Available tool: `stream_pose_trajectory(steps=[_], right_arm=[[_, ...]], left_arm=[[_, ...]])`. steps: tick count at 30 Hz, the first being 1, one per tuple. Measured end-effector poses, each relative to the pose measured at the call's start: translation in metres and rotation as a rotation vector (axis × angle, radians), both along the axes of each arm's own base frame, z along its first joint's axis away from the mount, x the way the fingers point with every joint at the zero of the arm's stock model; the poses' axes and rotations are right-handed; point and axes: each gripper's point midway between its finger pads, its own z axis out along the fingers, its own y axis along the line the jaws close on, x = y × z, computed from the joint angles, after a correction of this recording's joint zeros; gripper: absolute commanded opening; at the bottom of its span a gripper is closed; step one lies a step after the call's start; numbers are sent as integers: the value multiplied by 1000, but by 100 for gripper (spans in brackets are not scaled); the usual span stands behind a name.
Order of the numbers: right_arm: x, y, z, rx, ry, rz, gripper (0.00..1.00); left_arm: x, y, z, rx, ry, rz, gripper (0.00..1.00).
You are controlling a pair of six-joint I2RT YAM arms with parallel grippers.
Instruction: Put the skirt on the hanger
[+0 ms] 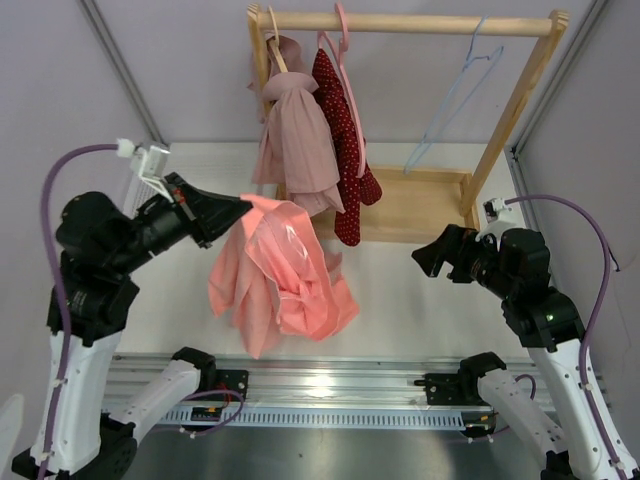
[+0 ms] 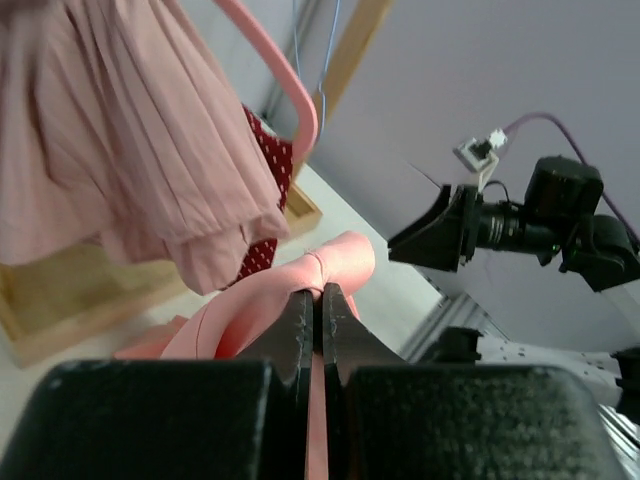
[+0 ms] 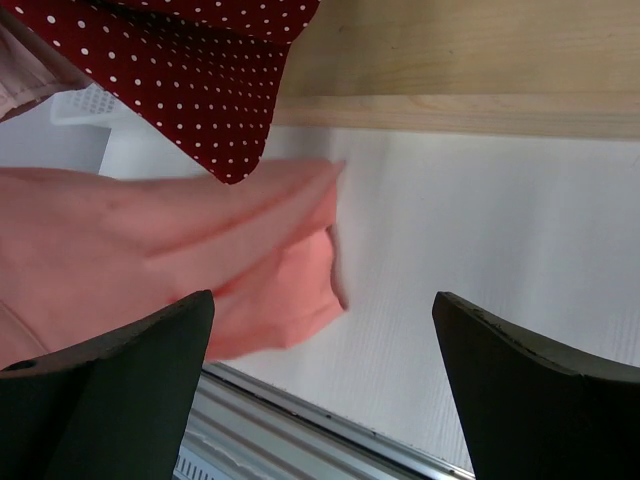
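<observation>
The salmon-coral skirt [image 1: 280, 275] hangs in the air from my left gripper [image 1: 240, 205], which is shut on its top edge; the fabric drapes down toward the table front. In the left wrist view the jaws [image 2: 320, 300] pinch a fold of the skirt [image 2: 340, 258]. The light-blue wire hanger [image 1: 455, 95] hangs bare from the wooden rail at the right. My right gripper [image 1: 425, 258] is open and empty, right of the skirt; its wrist view shows the skirt's lower edge [image 3: 200, 260] ahead and to the left of my right gripper [image 3: 325, 340].
A wooden clothes rack [image 1: 510, 110] stands at the back with a base shelf [image 1: 420, 205]. On it hang a dusty-pink garment [image 1: 295, 140] on a wooden hanger and a dark red dotted garment [image 1: 345, 150] on a pink plastic hanger [image 1: 345, 35]. A metal rail [image 1: 330, 385] runs along the near edge.
</observation>
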Motion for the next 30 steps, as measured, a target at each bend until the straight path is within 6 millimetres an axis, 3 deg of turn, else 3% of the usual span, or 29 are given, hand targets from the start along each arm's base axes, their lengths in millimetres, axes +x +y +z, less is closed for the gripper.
stream_pose_trajectory(steps=[8,14,20,24,28,30], right_arm=[[-6,10,3,21,-3,43,99],[-20,29,-13,53,35,110,99],[-49,65,-64,78,153,194,97],[-79,96,-104,48,233,265,97],[-104,125,-133,0,277,294,95],[-103,133,-145,-3,301,243,94]], left_arm=[[15,-48,-92,48,228,-111,0],[39,-53,-150,46,330,1,0],[57,-47,-194,14,403,111,0],[60,-43,-220,18,449,160,0],[62,-39,-229,17,457,186,0],[62,-38,-230,14,454,193,0]])
